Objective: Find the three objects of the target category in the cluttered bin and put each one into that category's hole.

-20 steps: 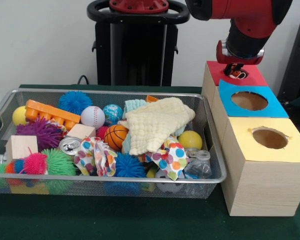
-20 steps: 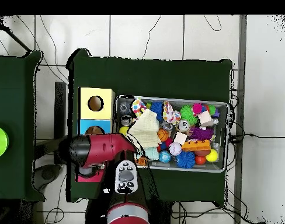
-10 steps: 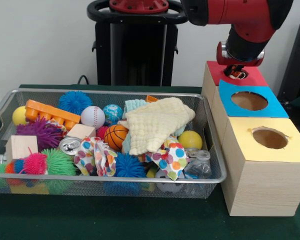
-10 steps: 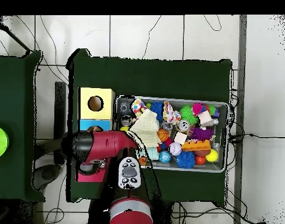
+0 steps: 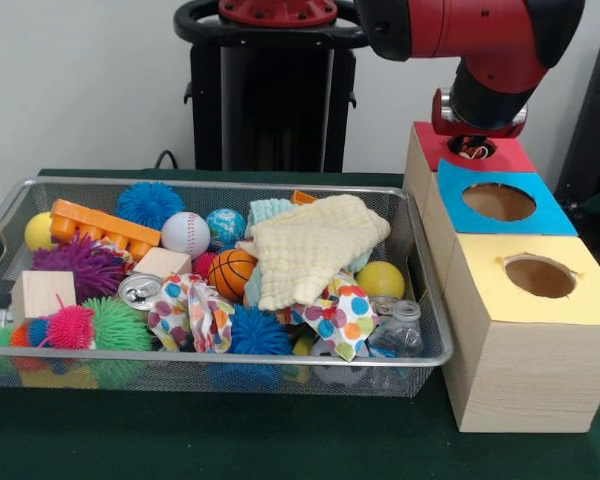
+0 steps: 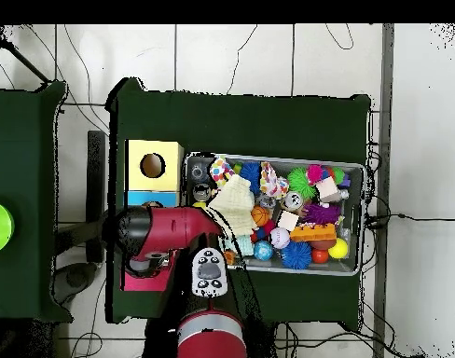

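The silver wire-mesh basket (image 5: pixel 432 330) sits on the green table, full of clutter; it also shows in the overhead view (image 6: pixel 363 220). No toy animal figure shows clearly among the clutter. Three wooden boxes stand to its right, topped red (image 5: pixel 510 157), blue (image 5: pixel 552 212) and yellow (image 5: pixel 592 295), each with a round hole. My gripper (image 5: pixel 470 143) hangs under the red arm, right over the red box's hole. A small white-and-orange thing (image 5: pixel 471 152) shows at that hole; I cannot tell what it is. In the overhead view the arm (image 6: pixel 166 233) hides the gripper.
In the basket lie a cream cloth (image 5: pixel 315 245), a basketball (image 5: pixel 230 272), a baseball (image 5: pixel 185 233), a yellow ball (image 5: pixel 380 280), spiky balls (image 5: pixel 148 203), a can (image 5: pixel 140 290), wooden blocks (image 5: pixel 42 293) and a plastic bottle (image 5: pixel 400 330). The black pedestal (image 5: pixel 275 100) stands behind.
The arm's wrist has stayed above the red box's hole. In the overhead view the arm has shifted a little. The basket's contents have not moved.
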Robot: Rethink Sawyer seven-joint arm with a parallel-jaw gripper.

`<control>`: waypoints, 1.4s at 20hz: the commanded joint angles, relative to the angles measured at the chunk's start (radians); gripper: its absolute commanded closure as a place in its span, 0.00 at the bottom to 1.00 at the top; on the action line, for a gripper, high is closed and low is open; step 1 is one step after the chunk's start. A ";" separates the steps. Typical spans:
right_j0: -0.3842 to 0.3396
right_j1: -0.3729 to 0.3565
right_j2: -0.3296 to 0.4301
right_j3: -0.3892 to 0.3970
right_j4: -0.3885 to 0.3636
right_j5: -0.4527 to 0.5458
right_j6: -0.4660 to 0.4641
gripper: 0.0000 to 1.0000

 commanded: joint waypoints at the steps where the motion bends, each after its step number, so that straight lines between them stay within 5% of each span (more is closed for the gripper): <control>1: -0.043 0.042 0.014 -0.052 0.038 -0.056 0.168 1.00; 28: -0.049 0.042 0.068 0.062 0.016 -0.239 0.105 1.00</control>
